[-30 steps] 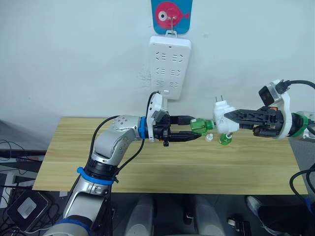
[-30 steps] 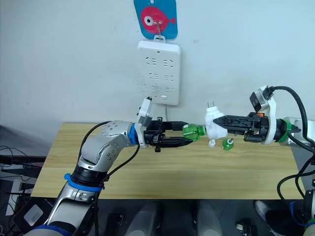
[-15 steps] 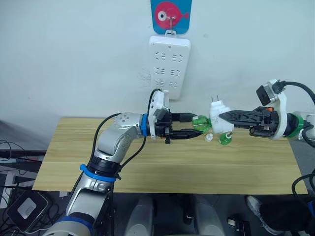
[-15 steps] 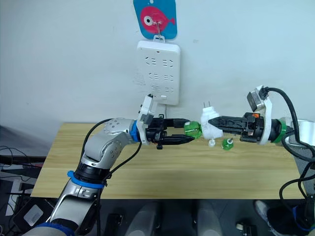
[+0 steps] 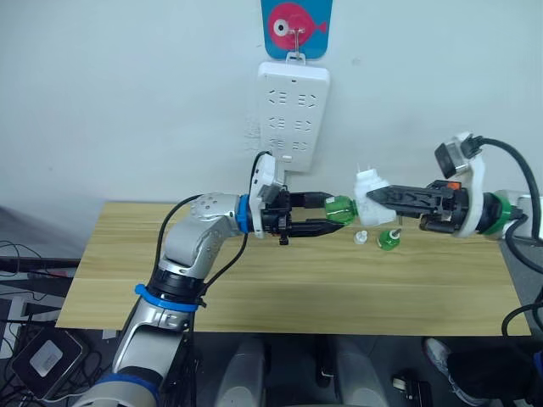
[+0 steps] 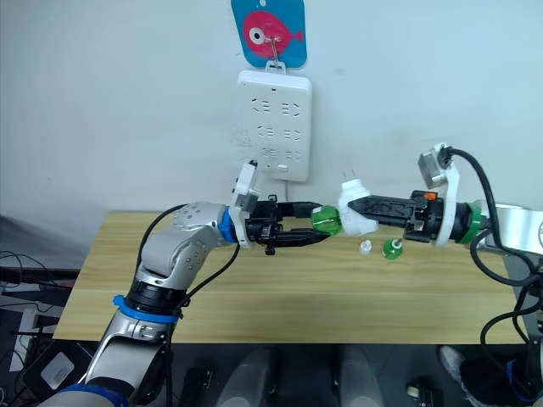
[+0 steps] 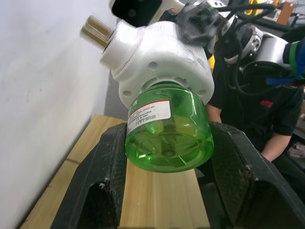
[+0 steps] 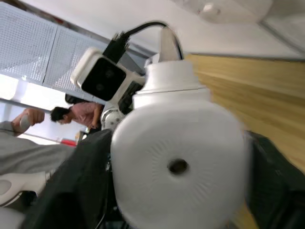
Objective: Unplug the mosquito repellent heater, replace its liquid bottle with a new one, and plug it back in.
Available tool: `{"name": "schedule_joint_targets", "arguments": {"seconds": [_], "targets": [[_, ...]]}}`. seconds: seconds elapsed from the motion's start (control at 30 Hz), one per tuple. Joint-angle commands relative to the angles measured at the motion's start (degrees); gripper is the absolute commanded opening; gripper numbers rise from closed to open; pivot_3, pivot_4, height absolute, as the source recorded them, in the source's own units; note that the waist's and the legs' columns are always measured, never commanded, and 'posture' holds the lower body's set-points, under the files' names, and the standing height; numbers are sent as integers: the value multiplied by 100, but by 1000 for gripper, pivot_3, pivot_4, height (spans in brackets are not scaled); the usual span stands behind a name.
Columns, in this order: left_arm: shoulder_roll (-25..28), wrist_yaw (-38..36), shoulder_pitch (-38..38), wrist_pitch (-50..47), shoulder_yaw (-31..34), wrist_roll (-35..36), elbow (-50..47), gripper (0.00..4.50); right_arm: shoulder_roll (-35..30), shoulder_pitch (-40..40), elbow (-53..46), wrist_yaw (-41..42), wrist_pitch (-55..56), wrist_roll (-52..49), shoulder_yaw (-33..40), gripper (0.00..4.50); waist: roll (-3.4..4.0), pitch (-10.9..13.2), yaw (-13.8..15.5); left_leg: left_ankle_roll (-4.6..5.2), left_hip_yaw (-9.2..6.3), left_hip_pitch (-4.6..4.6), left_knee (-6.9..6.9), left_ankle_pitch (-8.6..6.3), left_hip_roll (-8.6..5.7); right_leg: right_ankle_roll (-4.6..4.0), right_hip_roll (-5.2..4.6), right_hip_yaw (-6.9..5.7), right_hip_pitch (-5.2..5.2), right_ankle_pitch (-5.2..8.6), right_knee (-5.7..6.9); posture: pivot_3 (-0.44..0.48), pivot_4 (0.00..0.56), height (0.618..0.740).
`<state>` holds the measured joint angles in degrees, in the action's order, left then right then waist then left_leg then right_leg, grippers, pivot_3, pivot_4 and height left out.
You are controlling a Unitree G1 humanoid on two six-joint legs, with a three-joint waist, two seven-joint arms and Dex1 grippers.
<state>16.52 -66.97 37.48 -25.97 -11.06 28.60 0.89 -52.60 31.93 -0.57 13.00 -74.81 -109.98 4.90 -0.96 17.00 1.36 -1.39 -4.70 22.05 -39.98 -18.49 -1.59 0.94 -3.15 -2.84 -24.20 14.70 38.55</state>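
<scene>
The left hand [image 5: 333,216] is clamped on the green bottle [image 5: 340,209], above the desk [image 5: 254,288]. The right hand [image 5: 370,195] is opening around the white heater [image 5: 370,187], which sits on the bottle's neck.

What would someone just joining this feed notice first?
Above the middle of the wooden table, the two arms meet in mid-air: the right pincer is opening around the white mosquito repellent heater, and the left pincer is closed on the green bottle seated in its base. Behind them a white power strip hangs on the wall, and another green bottle with a small white cap beside it lies on the table below the heater.
</scene>
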Motion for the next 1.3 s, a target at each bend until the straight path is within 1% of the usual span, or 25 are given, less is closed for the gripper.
{"name": "schedule_joint_targets", "arguments": {"seconds": [0.03,0.33,0.47,0.57,0.67,0.77,0.83,0.93,1.1,1.2,1.27,1.3], "targets": [[-41,36,82,95,-25,-56,-25,2226,-38,-97,-367,-208,233,-302,42,4484,0,0,-1,0,2,1,0,0,0,0,0,1,-2,0,-1,47,287,740],[-102,95,170,69,20,-36,-22,2226,-81,-265,-743,85,105,-302,-177,4484,0,0,-5,0,0,-2,1,0,1,0,1,0,-1,0,0,44,290,740],[-100,138,202,83,55,-35,18,2226,-220,-402,-952,274,92,-302,-203,4484,-1,0,-3,1,-1,-2,1,0,1,0,1,0,0,0,-2,47,291,740],[-93,171,239,56,103,4,20,2226,-466,-641,-1017,465,25,-302,-136,4484,-2,1,-2,1,-2,-1,0,0,1,0,1,-1,1,0,-3,50,291,740],[-19,156,233,7,165,52,-12,2226,-868,-1035,-912,1000,-247,293,138,4484,-2,1,15,2,-4,1,1,-1,0,0,1,-2,1,0,-5,49,290,740],[53,117,177,-10,164,70,-56,2226,-1031,-1244,-739,1415,-244,941,273,4484,-3,2,9,6,-2,0,1,-3,-1,0,1,-3,3,0,-9,47,288,740],[116,90,131,-71,164,116,-142,2226,-1151,-1372,-494,1876,-131,1633,353,4484,-3,2,-3,6,4,-3,0,-3,0,0,1,-1,4,0,-10,46,287,740],[253,6,67,-208,154,187,-302,2226,-1220,-1276,113,2437,211,2613,375,3898,-3,2,-9,6,11,-6,1,-3,3,1,2,0,3,1,-9,46,287,740],[484,-104,-64,-315,166,253,-493,2226,-1044,-498,1102,3079,472,3671,299,2062,-2,1,-20,5,17,-12,1,-2,4,1,2,3,2,1,-4,54,275,740],[574,-146,-146,-373,177,278,-599,2226,-960,-124,1335,3528,540,4178,146,973,-1,1,-11,4,15,-11,1,-2,5,1,2,1,1,1,-5,53,266,740],[606,-164,-179,-453,176,323,-682,2226,-787,121,1461,3692,641,4493,59,230,-2,1,-9,4,10,-11,1,-2,6,1,2,-2,2,1,-4,52,265,740],[619,-177,-192,-504,172,357,-729,2226,-662,253,1531,3737,678,4619,41,19,-2,1,-6,4,11,-11,2,-2,6,1,2,-1,2,1,-5,54,262,740]]}}
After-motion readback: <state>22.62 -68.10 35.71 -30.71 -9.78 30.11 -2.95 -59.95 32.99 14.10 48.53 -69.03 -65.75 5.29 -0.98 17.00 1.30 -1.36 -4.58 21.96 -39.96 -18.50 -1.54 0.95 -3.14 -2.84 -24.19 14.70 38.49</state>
